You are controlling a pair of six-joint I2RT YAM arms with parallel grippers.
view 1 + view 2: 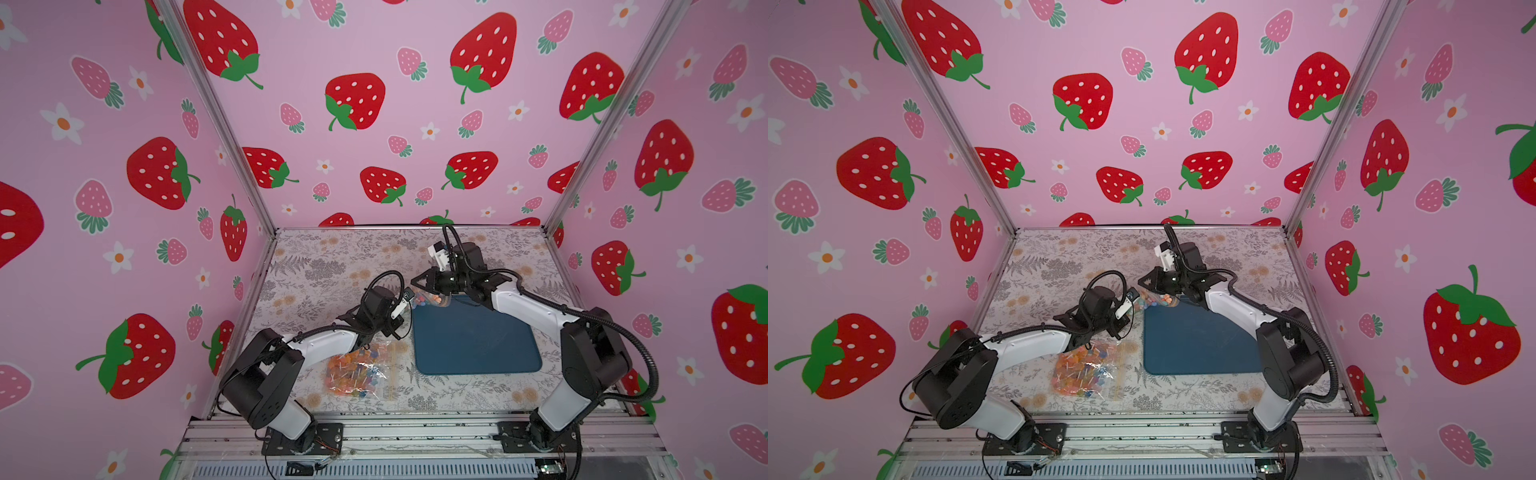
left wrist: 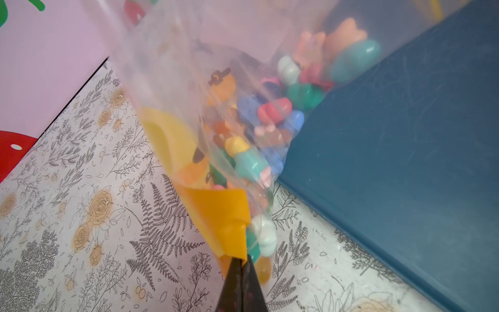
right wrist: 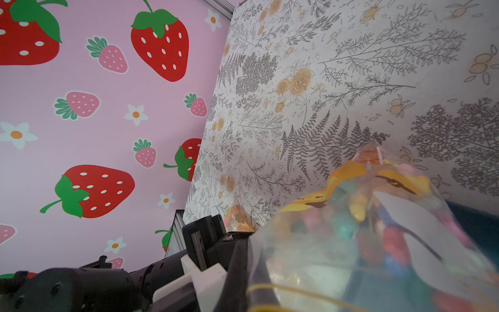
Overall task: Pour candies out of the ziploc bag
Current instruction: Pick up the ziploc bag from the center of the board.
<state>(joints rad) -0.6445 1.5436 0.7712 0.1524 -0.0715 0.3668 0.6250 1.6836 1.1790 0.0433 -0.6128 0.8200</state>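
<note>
While both claws pinch the bag (image 1: pixel 430 300), it hangs between them just above the far corner of the blue mat (image 1: pixel 473 345), partly over the bare bench (image 1: pixel 332 266). The left claw (image 2: pixel 241 281) is closed on an orange-printed corner, with candies (image 2: pixel 272 113) heaped right against its tips. The right claw (image 1: pixel 417 284) is closed on the opposite end, where a yellow zip line seems to run. No candy lies on the mat. A second bag (image 1: pixel 359 372) of sweets lies flat on the bench, apart from both claws.

To pour well, I would first carry the bag further over the mat. Then I would raise the left corner slowly above the zip end, so the candies slide out onto the mat and not the bench. Whether the zip is open cannot be told.
</note>
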